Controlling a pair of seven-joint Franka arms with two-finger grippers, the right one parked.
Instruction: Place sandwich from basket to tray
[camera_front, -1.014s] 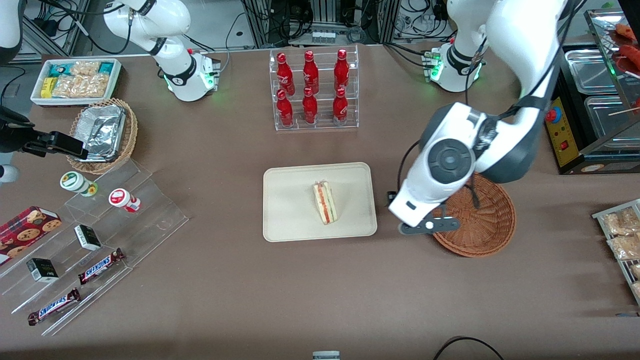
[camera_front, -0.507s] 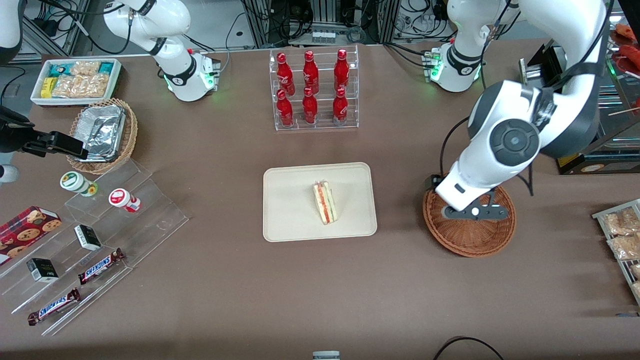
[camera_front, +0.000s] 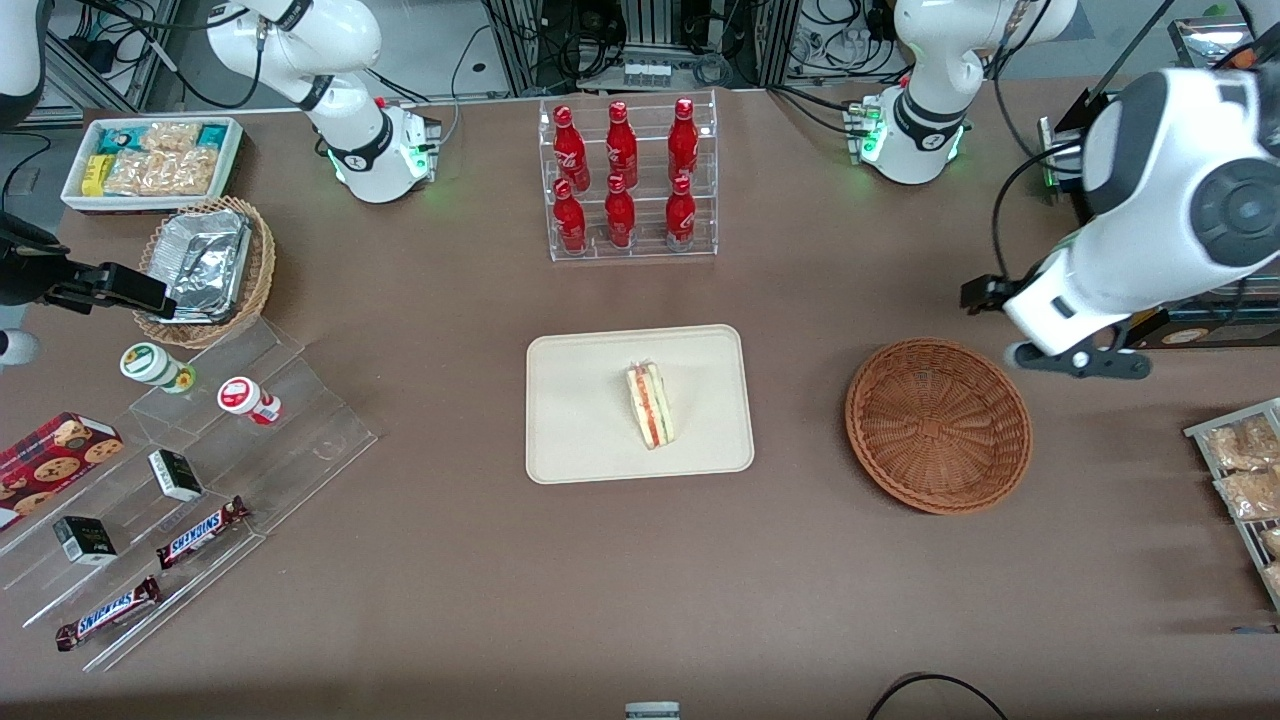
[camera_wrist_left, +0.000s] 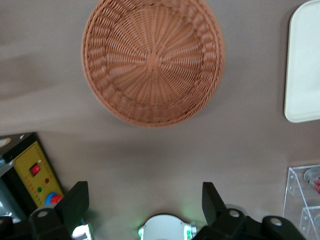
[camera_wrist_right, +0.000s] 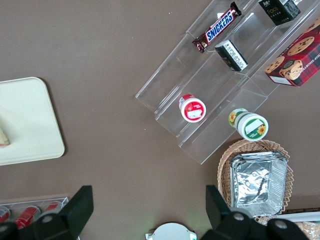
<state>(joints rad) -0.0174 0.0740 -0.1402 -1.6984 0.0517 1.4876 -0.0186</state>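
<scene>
The sandwich (camera_front: 650, 404), a pale wedge with red and green filling, lies on the cream tray (camera_front: 580, 440) in the middle of the table. The reddish-brown wicker basket (camera_front: 938, 425) sits empty beside the tray, toward the working arm's end; the left wrist view shows its bare weave (camera_wrist_left: 153, 60) and a corner of the tray (camera_wrist_left: 302, 65). My gripper (camera_front: 1075, 362) hangs high above the table, farther from the front camera than the basket and apart from it. Its fingers (camera_wrist_left: 75, 200) stand wide open with nothing between them.
A clear rack of red bottles (camera_front: 625, 180) stands farther from the camera than the tray. A black box with a yellow panel (camera_front: 1125, 265) and metal pans sits near my gripper. Snack packets (camera_front: 1240, 470) lie at the working arm's end; stepped acrylic shelves (camera_front: 200, 470) toward the parked arm's.
My gripper has risen and swung away from above the basket toward the working arm's end, leaving the basket fully in view. The sandwich has stayed put on the tray.
</scene>
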